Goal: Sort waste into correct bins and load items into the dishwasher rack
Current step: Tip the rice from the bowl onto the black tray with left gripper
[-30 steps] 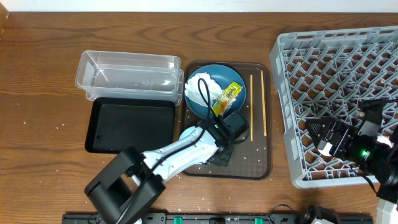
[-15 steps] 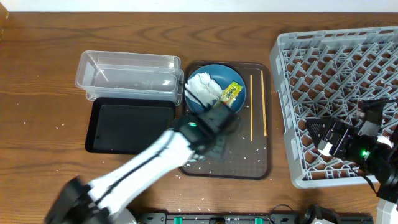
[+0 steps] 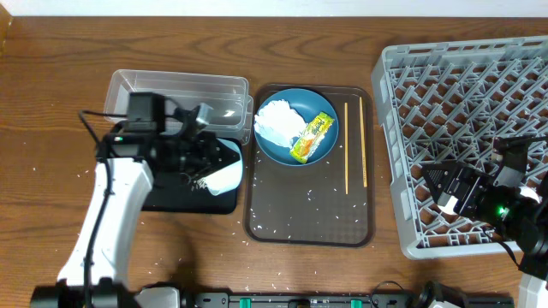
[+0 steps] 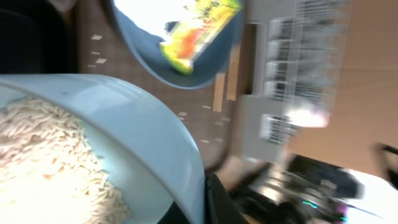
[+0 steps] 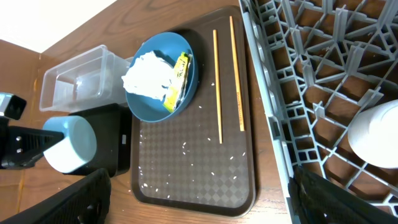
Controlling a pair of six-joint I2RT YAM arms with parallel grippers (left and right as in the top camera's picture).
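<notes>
Since a second ago the left gripper (image 3: 208, 161) has swung from the brown tray (image 3: 308, 214) to the black tray (image 3: 184, 198), beside the clear tub (image 3: 175, 90). Its fingers are pinched on a pale cup (image 3: 224, 176) holding rice (image 4: 43, 162). Tissue (image 3: 276, 118) and wrapper (image 3: 313, 137) lie on the blue plate (image 3: 274, 152), with the chopsticks (image 3: 346, 145) alongside. The right gripper (image 3: 451, 188) hangs spread wide over the rack (image 3: 462, 85).

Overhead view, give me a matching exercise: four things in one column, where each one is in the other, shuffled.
1. bowl
2. snack wrapper
3. chopsticks
4. right gripper

A. directly on the brown tray
B. on the blue plate
C. over the grey rack
D. in the left gripper, over the black tray

Pairs: 1-D, 2-B, 3-A, 4-C
</notes>
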